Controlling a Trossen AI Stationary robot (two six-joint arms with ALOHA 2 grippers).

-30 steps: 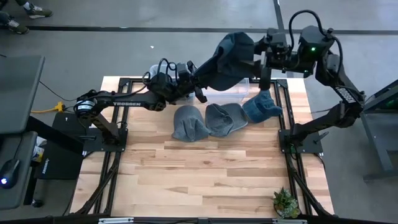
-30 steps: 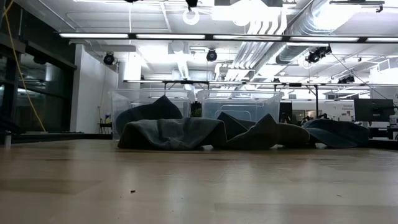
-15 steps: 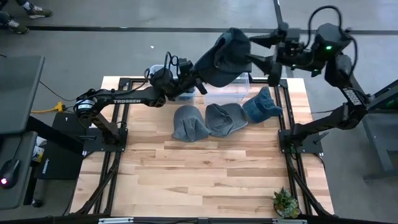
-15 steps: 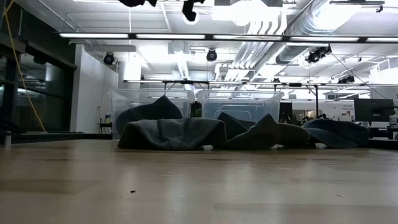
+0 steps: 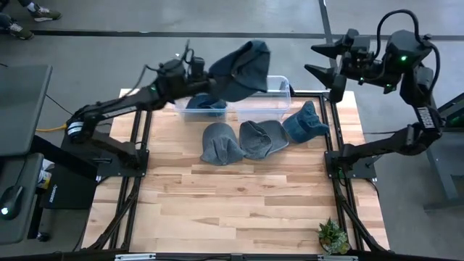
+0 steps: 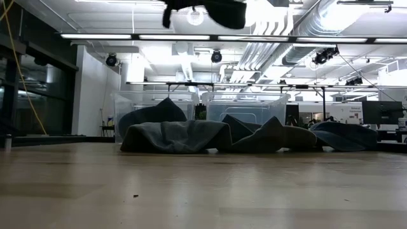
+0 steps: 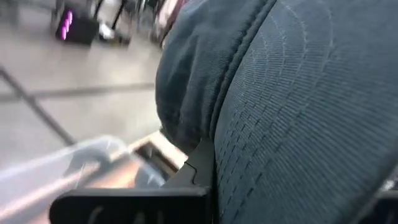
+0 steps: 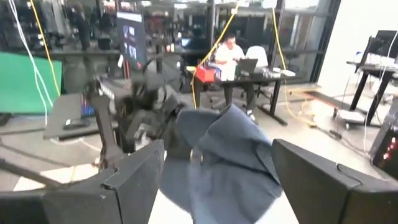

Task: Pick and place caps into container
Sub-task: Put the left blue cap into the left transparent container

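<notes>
Denim cap [image 5: 239, 67] pinched by left gripper [image 5: 203, 72] above bin [image 5: 279, 85] (one inside); three left; right gripper [image 5: 330, 65] spread.

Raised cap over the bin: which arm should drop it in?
Left. The left gripper grips the raised cap, which hangs above the clear container. The right gripper is open and empty, off beside the container's far corner.

The right pincer [image 5: 330, 65] has released the cap [image 5: 239, 69], left pincer [image 5: 206, 72] holding it alone.
</notes>
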